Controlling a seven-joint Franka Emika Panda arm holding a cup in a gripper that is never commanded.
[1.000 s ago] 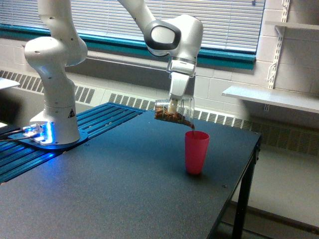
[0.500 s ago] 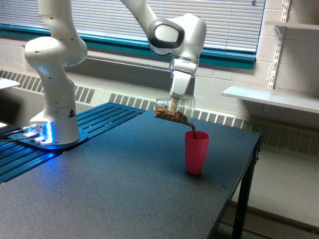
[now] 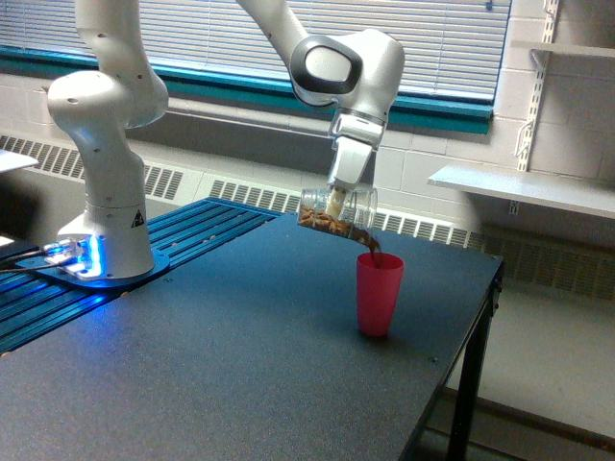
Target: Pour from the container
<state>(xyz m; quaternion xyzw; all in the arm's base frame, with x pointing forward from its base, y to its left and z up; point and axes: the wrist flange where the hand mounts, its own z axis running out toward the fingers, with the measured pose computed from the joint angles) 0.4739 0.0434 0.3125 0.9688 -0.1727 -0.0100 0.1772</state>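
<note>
One clear container [image 3: 335,213], tipped sideways with brown granules inside, is gripped by the tool [image 3: 335,204].

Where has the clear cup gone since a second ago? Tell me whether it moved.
Yes. The clear cup has drifted slightly toward the exterior view's right and a little up, judged against the pink cup, which stays put on the table.

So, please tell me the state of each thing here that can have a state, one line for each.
clear plastic cup: held by the gripper, tipped on its side, mouth down toward the pink cup, brown granules pouring out.
pink cup: upright on the table, open, receiving the granules.
gripper: shut on the clear plastic cup.
window blinds: lowered.
</note>
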